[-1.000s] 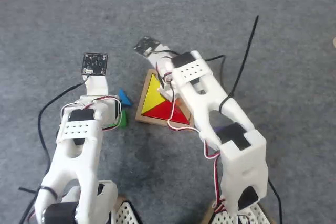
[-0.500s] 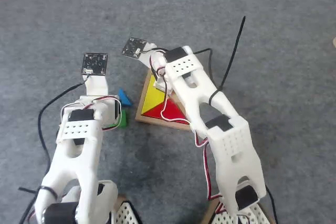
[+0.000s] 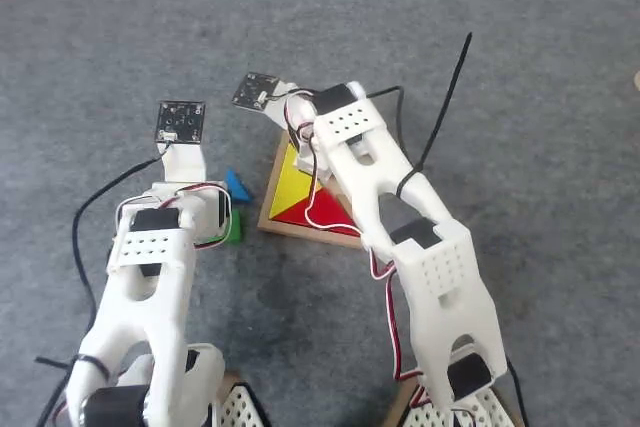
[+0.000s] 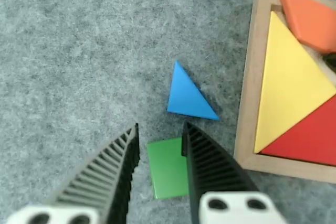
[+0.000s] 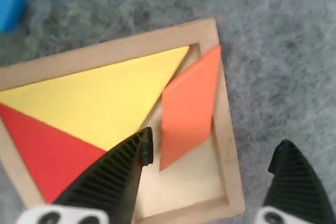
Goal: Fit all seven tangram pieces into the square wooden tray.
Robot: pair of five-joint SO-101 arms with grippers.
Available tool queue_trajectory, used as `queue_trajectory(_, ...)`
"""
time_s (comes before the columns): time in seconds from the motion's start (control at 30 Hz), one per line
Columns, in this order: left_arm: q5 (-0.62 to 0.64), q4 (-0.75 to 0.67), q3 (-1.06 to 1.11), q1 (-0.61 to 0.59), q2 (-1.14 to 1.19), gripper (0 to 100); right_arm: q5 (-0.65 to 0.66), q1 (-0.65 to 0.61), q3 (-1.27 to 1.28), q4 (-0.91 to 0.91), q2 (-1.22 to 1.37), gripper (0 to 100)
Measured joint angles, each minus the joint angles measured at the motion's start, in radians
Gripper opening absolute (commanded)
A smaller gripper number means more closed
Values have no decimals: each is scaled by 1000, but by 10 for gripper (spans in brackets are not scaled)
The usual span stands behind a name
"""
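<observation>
- The right arm [image 3: 400, 207] has stretched forward over the wooden tray [image 5: 229, 129] since a second ago; the left arm [image 3: 150, 267] has kept still.
- The orange piece [image 5: 188, 108] lies at a tray corner, one end overlapping the rim, beside the yellow triangle [image 5: 100, 98], which meets the red triangle [image 5: 47, 150].
- The right gripper [image 5: 214, 148] hangs above the orange piece, fingers wide apart and empty.
- The blue triangle [image 4: 188, 95] and green square [image 4: 167, 169] lie on the grey bench [image 3: 540, 97] near the tray.
- The left gripper [image 4: 160, 129] is over the green square, fingers narrowly parted and empty.
</observation>
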Motion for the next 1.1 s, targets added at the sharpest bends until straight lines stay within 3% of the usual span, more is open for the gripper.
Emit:
queue_trajectory(0.33, 0, 0, 0, 0, 0, 134, 38, -11, -2, 8, 25, 347)
queue_trajectory(0.7, 0, 0, 0, 0, 0, 134, 38, 100, -2, 2, 40, 347)
queue_trajectory(1.1, 0, 0, 0, 0, 0, 134, 38, 2, -2, 40, 37, 347)
